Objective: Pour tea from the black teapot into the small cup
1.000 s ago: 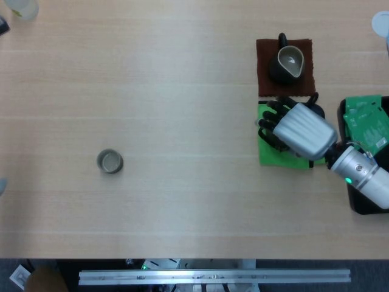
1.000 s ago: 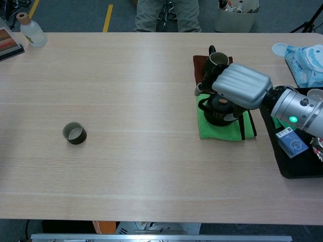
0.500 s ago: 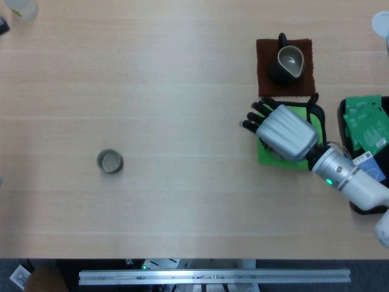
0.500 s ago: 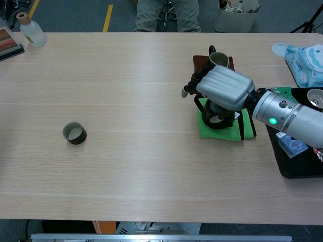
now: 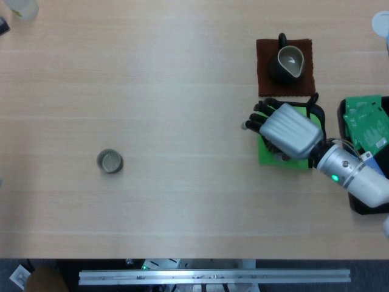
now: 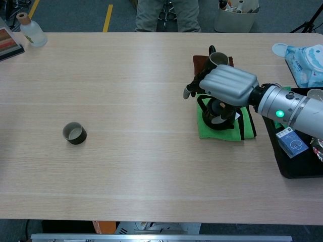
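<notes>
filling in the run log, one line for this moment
right robot hand over black teapot, grip unclear | teapot on green cloth | small cup far left, apart

The head view looks straight down on the pale wooden worktop [image 5: 182, 73] from well above, its near edge and a metal rail along the bottom. The chest view sits lower, at the near edge, facing forward and down across the worktop [image 6: 141, 75] to the floor beyond. The 2 views share the worktop, the small dark round cup [image 5: 110, 162] [image 6: 74, 133] and the green cloth [image 5: 267, 153] [image 6: 212, 132].
</notes>
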### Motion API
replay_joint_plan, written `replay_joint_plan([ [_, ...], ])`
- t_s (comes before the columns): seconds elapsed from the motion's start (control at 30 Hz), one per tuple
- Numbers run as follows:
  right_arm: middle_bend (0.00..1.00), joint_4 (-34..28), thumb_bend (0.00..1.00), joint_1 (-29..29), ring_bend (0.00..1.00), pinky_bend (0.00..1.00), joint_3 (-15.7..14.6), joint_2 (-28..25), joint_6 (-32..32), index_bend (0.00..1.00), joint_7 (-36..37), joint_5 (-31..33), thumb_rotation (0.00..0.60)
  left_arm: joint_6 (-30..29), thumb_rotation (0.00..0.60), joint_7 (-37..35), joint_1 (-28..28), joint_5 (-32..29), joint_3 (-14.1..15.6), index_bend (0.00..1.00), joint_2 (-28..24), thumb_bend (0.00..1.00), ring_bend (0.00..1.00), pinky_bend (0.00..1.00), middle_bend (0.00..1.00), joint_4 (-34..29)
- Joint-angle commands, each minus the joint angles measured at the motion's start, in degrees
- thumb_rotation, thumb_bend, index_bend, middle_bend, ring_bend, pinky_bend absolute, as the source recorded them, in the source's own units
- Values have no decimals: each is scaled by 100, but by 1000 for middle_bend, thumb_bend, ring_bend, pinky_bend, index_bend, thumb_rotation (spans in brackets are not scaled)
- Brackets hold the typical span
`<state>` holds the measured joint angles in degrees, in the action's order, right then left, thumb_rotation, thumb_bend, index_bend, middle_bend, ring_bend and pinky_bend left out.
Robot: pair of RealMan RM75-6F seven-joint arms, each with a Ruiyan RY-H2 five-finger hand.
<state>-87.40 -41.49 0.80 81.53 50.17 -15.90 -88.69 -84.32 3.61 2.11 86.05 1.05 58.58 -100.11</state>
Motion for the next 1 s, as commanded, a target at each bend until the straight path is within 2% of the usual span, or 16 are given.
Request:
replay_joint_plan([
  [0.03, 357, 0, 0, -43, 222, 208, -57, 22, 40, 294, 147, -159, 600, -9, 600, 4, -12, 4, 8, 121, -7, 228, 98, 72, 112, -14],
  [0.4, 357, -57, 0, -129, 222, 207, -256, -7, 23, 294, 341, -470, 600, -81, 600, -15, -97, -10, 36, 121, -40, 228, 98, 72, 112, -24],
  [1.0, 357, 292, 0, 75, 241, 207, -263, -152, -70, 294, 82, 100, 600, 27, 600, -16, -42, -5, 16, 121, 20, 228, 98, 72, 111, 39],
])
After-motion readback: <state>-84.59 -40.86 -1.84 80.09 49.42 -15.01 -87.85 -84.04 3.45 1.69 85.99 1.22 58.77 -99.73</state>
